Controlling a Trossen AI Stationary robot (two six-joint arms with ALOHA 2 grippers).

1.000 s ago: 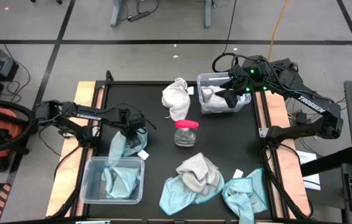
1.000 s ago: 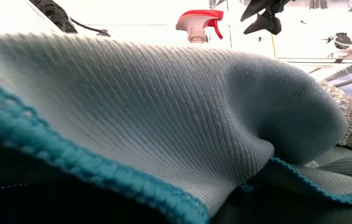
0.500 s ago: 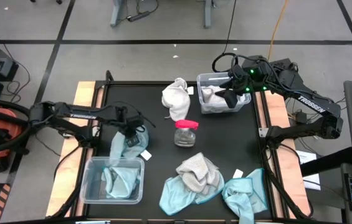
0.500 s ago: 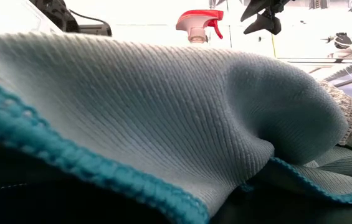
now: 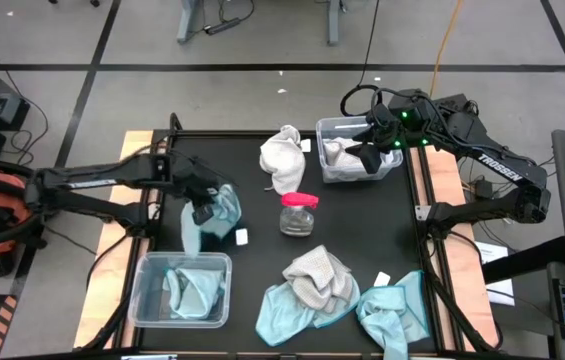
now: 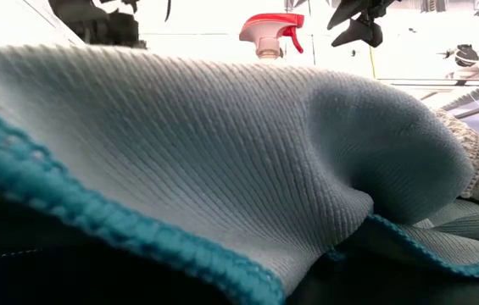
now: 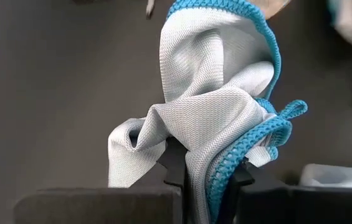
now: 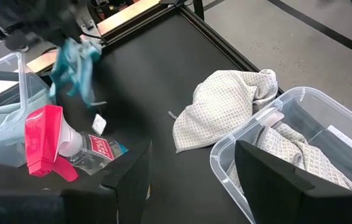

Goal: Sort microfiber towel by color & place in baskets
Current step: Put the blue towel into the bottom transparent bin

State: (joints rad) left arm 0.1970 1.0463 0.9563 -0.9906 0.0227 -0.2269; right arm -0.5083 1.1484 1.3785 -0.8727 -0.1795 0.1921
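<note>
My left gripper (image 5: pixel 203 206) is shut on a light blue towel with a teal hem (image 5: pixel 214 214). It stands above the table's left half, on the far side of the near-left basket (image 5: pixel 144 300), which holds a blue towel (image 5: pixel 190 291). My right gripper (image 5: pixel 366 156) is open over the far-right basket (image 5: pixel 390 170), where a grey towel (image 8: pixel 291 149) lies. A whitish towel (image 5: pixel 282 155) rests on the table left of that basket. A grey towel (image 5: pixel 319 275) lies on a blue one (image 5: pixel 284 313) near the front edge, with another blue towel (image 5: pixel 394 312) beside them. My left gripper pinches a bunched fold of the blue towel (image 7: pixel 199 163) between its two fingers (image 7: pixel 174 168), several layers with the teal hem (image 7: pixel 222 167) among them. The fingers come from above. The towel hangs slack below them, and in the right wrist view its lower end (image 8: pixel 83 93) looks clear of the table.
A clear spray bottle with a pink-red head (image 5: pixel 299 213) lies at the table's middle, between both arms. A small white tag (image 5: pixel 241 237) shows beside the hanging towel. A blue towel (image 6: pixel 222 152) fills most of the low view.
My left gripper has risen, still shut on the blue towel. The towel's lower end, which reached to the near-left basket, has been drawn up and away from it toward the far edge. My right arm has kept still.
</note>
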